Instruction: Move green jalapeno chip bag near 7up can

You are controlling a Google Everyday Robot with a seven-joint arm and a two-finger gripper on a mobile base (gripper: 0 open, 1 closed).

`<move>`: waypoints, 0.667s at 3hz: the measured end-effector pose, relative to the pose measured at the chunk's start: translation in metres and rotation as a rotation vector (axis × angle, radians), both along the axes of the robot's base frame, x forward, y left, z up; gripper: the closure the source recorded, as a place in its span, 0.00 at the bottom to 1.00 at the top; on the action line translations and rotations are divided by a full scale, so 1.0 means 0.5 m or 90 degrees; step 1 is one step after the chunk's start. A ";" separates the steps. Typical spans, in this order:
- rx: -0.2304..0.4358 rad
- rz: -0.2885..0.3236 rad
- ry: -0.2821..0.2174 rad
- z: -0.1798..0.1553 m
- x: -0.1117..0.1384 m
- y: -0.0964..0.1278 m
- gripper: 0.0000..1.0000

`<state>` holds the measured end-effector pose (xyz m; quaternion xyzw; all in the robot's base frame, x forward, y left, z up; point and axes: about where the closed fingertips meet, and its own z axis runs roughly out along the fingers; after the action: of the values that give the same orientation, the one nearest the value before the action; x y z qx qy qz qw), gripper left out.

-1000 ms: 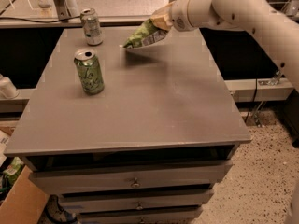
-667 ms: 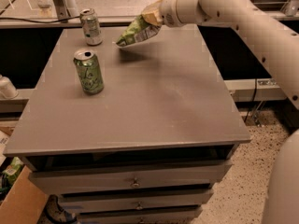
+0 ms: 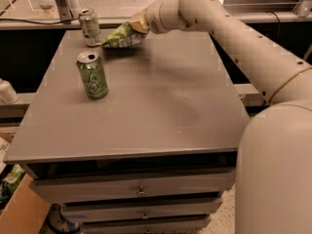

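The green jalapeno chip bag [image 3: 122, 36] is held by my gripper [image 3: 138, 24] just above the far part of the grey table [image 3: 161, 101]. Its left tip touches the 7up can [image 3: 89, 27], which stands upright at the table's far left corner, silvery-grey and dark green. My arm reaches in from the right across the far edge. The gripper is shut on the bag's right end.
A brighter light-green patterned can [image 3: 92, 75] stands upright on the left of the table, nearer to me than the 7up can. Drawers [image 3: 141, 189] sit under the tabletop. A cardboard box [image 3: 19, 213] is on the floor at the lower left.
My gripper has carried the chip bag leftward, closer to the 7up can. The 7up can has been pushed a little to the left; the nearer can has stayed in place.
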<state>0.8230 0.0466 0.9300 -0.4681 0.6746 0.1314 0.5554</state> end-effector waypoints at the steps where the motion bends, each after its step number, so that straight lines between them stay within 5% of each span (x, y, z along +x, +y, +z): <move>1: -0.007 0.016 0.012 -0.036 0.020 0.047 1.00; 2: -0.022 0.028 0.022 -0.061 0.030 0.064 0.84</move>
<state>0.8382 0.0785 0.8995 -0.4902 0.6758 0.1401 0.5323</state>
